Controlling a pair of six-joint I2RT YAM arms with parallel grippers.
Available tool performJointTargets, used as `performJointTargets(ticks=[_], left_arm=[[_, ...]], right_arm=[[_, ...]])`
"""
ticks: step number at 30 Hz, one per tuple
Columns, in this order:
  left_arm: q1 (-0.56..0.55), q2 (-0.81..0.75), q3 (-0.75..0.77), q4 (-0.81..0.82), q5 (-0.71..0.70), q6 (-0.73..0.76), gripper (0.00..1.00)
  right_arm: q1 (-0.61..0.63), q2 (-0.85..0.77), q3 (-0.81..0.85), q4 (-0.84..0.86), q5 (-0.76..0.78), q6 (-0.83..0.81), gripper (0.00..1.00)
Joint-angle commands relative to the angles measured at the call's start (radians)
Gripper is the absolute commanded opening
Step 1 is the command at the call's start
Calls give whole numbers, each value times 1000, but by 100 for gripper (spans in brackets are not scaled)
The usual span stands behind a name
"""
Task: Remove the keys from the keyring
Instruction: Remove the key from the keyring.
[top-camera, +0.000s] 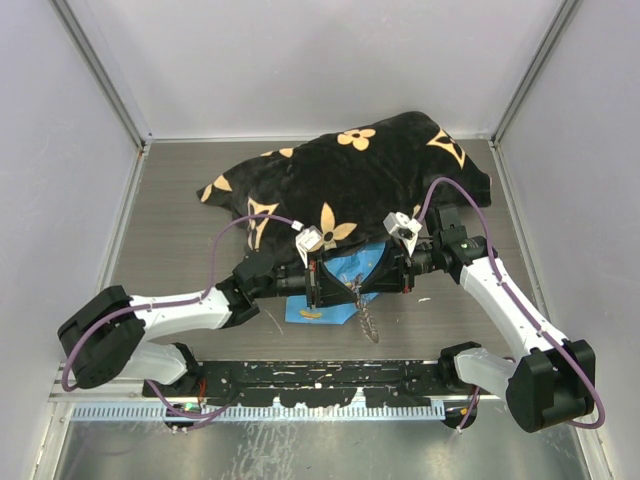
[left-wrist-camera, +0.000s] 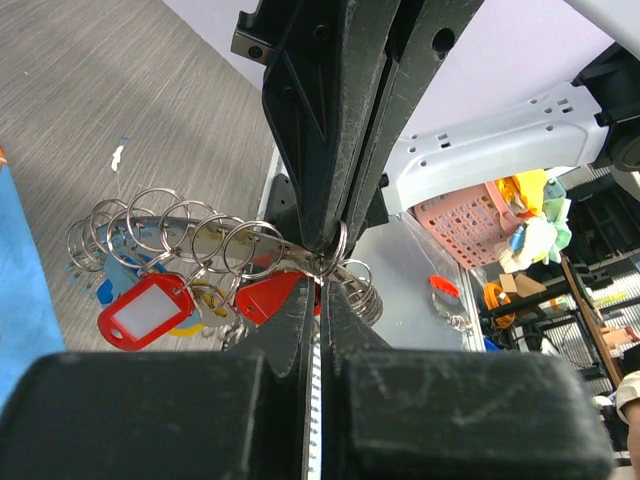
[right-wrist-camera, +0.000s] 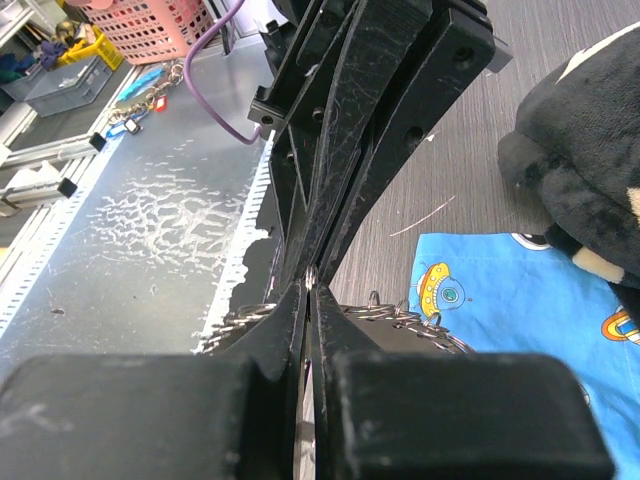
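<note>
Keyring (left-wrist-camera: 205, 232) of coiled silvery loops (red-tagged keys (left-wrist-camera: 145, 310))

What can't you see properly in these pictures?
Left wrist view: the left gripper blocks the keys under the red tag, so they cannot be counted.
Right wrist view: the right gripper covers most of the keyring; no key shows.
Top view: the keyring is too small to make out any key.

Grey wood-grain tabletop (top-camera: 180, 200) between pale walls (top-camera: 60, 150); pink basket (left-wrist-camera: 465, 225), possibly shelving (left-wrist-camera: 590, 300), beyond.
</note>
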Motion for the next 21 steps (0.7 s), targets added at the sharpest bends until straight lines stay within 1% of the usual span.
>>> performJointTargets(ticks=[1,7,13,21], left_arm=[[-12,20,33,-5,25,11,0],[-12,4,27,-7,19,19,2],[-12,-45,9,4,-24,39,17],[-13,-165,-46,42,-109,125,31]], right_arm=[[0,-29,6,42,-64,14,1],[0,-29,2,48,-65,20,1],[0,-32,-3,53,-64,23,1],[0,-32,-3,57,-68,28,1]])
